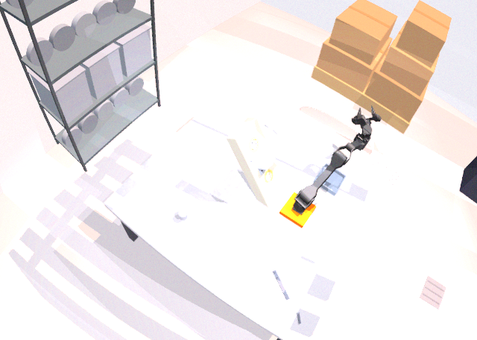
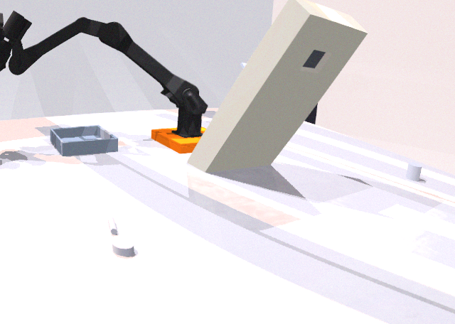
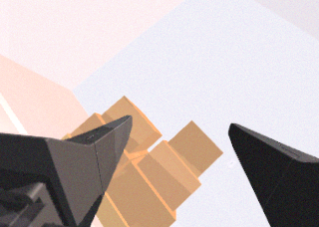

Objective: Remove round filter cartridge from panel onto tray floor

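The service panel [image 1: 246, 171] [image 2: 257, 107] is a thick beige slab leaning on the table. The exterior view shows its back, with a small dark opening. Its front is washed out in the top view, so I cannot make out the cartridge or its slots. The blue-grey tray [image 1: 330, 180] [image 2: 88, 146] stands beside the arm; no cartridge can be made out in it. My gripper [image 1: 366, 109] [image 3: 179, 123] is open with nothing between its fingers. It is raised high beyond the tray, pointing away from the panel toward the boxes. The exterior view cuts off its fingers.
The arm stands on an orange base [image 1: 287, 212] [image 2: 167, 138] between panel and tray. A yellow ring [image 1: 265, 175] shows near the panel. A small cylinder [image 1: 181, 215] [image 2: 414, 172] stands on the panel's far side. Cardboard boxes [image 1: 346, 39] [image 3: 150, 192] are stacked beyond the gripper.
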You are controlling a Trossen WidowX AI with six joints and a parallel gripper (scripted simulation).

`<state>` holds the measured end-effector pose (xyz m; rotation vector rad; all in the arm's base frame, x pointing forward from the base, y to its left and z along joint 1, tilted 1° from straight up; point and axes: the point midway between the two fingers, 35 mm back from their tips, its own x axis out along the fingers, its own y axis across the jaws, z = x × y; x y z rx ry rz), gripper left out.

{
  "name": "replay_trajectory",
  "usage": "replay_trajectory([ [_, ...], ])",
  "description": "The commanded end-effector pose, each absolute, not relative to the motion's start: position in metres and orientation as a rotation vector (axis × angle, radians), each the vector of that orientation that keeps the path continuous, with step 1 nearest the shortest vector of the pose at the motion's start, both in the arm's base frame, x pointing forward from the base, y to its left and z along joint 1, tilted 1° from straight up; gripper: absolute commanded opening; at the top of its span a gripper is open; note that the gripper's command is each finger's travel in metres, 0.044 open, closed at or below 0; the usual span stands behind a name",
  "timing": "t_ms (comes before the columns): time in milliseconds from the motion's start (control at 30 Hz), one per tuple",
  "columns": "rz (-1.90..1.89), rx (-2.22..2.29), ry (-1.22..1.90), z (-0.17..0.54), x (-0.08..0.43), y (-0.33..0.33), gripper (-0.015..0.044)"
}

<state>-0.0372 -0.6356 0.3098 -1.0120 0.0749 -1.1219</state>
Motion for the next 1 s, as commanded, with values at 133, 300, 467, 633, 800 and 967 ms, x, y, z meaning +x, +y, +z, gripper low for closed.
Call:
replay_trajectory([
  [133, -1.088, -0.934, 0.037, 0.322, -0.002, -0.634, 0.0269],
  [300, -1.021, -0.789, -0.021, 0.343, 0.062, -0.625, 0.0138],
  [467, -0.941, -0.625, -0.067, 0.364, 0.132, -0.602, 0.0107],
  [633, -0.852, -0.452, -0.096, 0.382, 0.202, -0.566, 0.0107],
  [800, -0.761, -0.277, -0.102, 0.394, 0.264, -0.518, 0.0107],
  [967, -0.669, -0.105, -0.086, 0.402, 0.317, -0.458, 0.0107],
])
